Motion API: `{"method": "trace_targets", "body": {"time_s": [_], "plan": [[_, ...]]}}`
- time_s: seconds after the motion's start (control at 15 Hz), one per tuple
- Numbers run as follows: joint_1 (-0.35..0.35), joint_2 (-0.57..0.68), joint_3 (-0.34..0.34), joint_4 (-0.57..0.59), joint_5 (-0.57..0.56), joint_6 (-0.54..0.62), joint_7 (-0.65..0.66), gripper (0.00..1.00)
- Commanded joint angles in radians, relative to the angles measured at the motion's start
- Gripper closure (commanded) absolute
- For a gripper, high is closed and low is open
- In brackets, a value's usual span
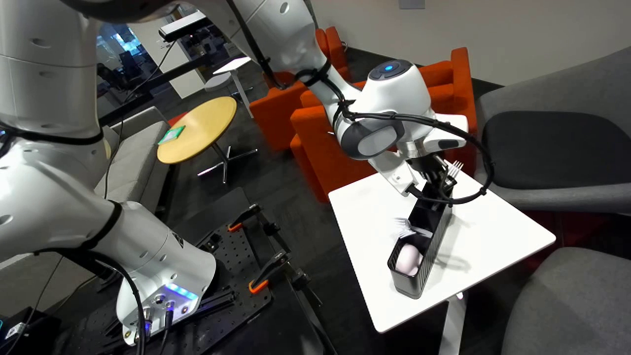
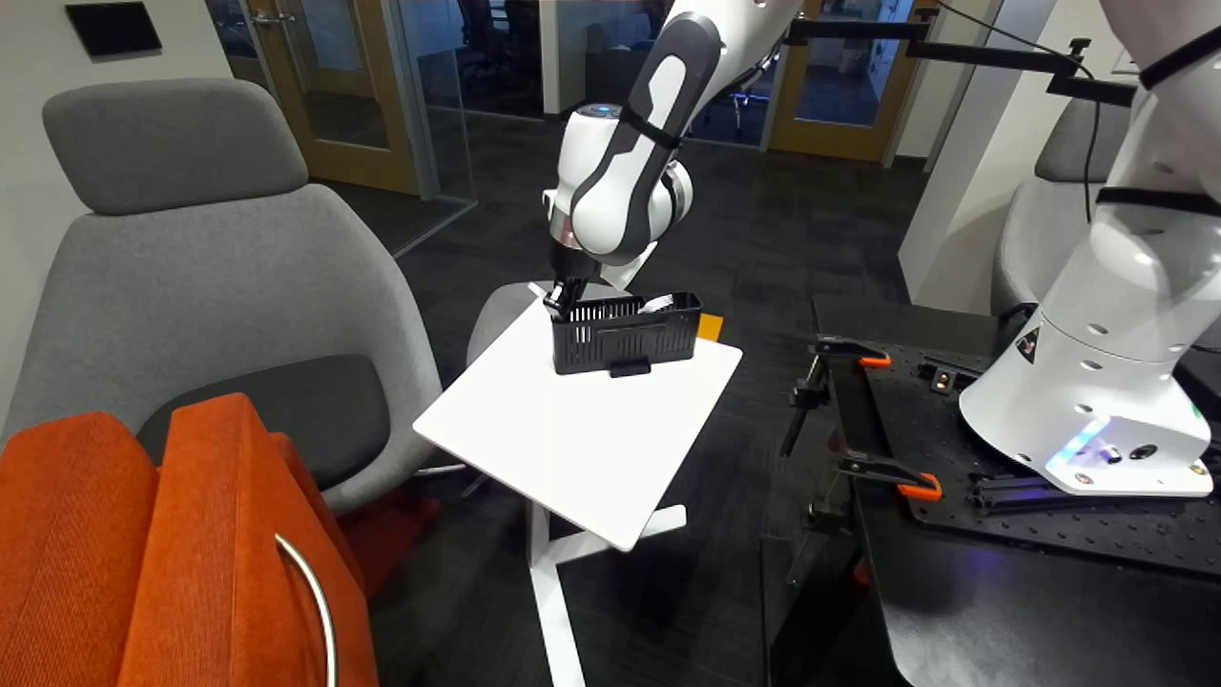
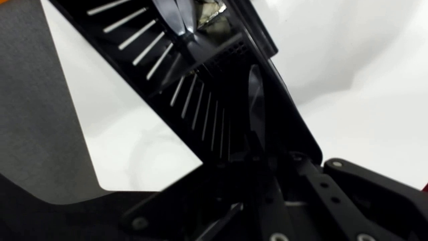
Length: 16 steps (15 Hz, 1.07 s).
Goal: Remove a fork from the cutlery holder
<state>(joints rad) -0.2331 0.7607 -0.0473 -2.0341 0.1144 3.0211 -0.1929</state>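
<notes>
A pale fork (image 1: 408, 230) juts from the cutlery holder (image 1: 433, 252), a tines-up fork (image 1: 454, 170) beside my gripper (image 2: 563, 302) (if clenched, I can't tell).

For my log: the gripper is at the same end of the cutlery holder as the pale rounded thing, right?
Not the same end: in an exterior view, the gripper is at the opposite end of the cutlery holder from the pale rounded thing.
</notes>
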Motion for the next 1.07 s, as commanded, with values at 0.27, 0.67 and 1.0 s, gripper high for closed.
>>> {"method": "trace_targets", "body": {"time_s": [0.27,0.67,1.0], "plan": [[0.026,-0.216,-0.018,-0.248,-0.066,0.181,0.043,0.97],[0.040,-0.463,-0.038,-0.411,-0.111,0.176,0.031,0.97],[-0.058,-0.574,0.160,-0.405,-0.088,-0.098,-0.083,0.97]]}}
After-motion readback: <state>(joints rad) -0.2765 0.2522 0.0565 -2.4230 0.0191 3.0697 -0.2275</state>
